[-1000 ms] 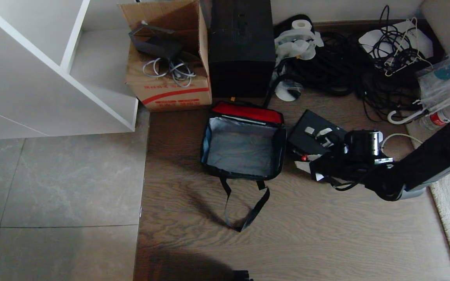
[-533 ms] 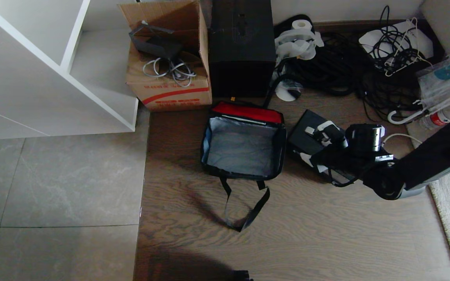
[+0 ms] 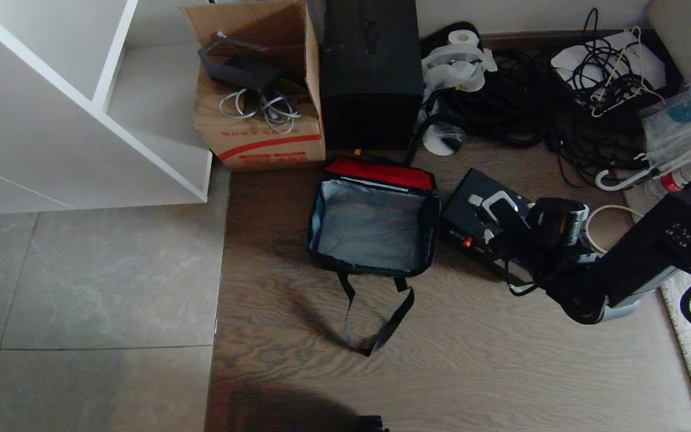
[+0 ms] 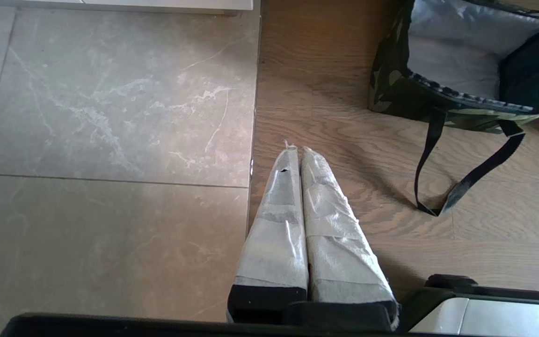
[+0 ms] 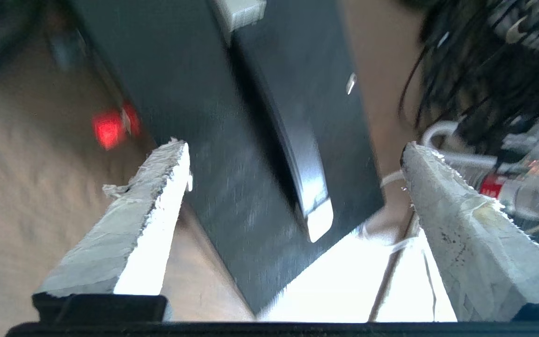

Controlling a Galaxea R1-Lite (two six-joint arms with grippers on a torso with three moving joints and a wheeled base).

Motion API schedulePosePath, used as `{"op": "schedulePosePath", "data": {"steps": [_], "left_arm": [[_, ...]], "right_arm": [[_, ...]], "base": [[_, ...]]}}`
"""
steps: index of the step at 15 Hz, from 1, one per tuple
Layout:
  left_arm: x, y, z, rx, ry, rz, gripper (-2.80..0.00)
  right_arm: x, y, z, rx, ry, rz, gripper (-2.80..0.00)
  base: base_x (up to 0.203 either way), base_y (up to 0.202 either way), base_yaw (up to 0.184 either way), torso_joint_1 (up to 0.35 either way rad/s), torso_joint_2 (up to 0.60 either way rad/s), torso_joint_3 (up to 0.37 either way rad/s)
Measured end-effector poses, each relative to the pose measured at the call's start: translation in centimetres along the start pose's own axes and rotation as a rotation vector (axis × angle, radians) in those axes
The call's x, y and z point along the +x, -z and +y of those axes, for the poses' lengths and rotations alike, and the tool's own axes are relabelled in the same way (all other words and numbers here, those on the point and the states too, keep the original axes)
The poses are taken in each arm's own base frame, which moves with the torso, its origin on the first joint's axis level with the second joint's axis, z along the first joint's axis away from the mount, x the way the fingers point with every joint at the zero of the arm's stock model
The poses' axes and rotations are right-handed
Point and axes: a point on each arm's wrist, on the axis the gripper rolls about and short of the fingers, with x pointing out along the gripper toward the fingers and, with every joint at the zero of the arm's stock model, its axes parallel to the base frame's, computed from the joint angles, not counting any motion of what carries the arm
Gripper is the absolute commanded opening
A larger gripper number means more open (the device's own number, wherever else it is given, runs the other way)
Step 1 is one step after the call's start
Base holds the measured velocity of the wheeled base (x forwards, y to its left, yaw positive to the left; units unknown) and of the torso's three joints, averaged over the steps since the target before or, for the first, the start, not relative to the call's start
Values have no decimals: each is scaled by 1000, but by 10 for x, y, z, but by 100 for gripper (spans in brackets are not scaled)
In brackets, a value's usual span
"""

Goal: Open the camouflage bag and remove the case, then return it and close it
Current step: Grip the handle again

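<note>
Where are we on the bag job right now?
Done: the camouflage bag lies open, showing only grey lining; the case is out on the floor beside it. In hand: the right pincer hovers open over the case. Left: put the case back and close the bag.

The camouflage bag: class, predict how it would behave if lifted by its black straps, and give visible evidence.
The camouflage bag would probably sag and fold: its fabric walls bow and its straps lie limp on the floor. It likely lifts lightly, since only grey lining shows inside. Pushed, it would probably crumple or slide, not roll.
</note>
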Motion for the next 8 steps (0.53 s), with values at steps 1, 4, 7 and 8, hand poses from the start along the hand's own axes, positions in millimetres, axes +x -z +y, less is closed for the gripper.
{"op": "schedulePosePath", "data": {"steps": [1, 4, 7, 8], "left_arm": [[0, 0, 0, 0, 0, 0, -280], [0, 0, 0, 0, 0, 0, -280], [0, 0, 0, 0, 0, 0, -280], [0, 0, 0, 0, 0, 0, -280]], "right_arm": [[2, 1, 3, 1, 23, -27, 0], [11, 8, 14, -84, 83, -32, 0], [21, 15, 22, -130, 190, 20, 0], [25, 17, 25, -146, 215, 41, 0]], "base": [[0, 0, 0, 0, 0, 0], [0, 0, 0, 0, 0, 0], [0, 0, 0, 0, 0, 0], [0, 0, 0, 0, 0, 0]]}}
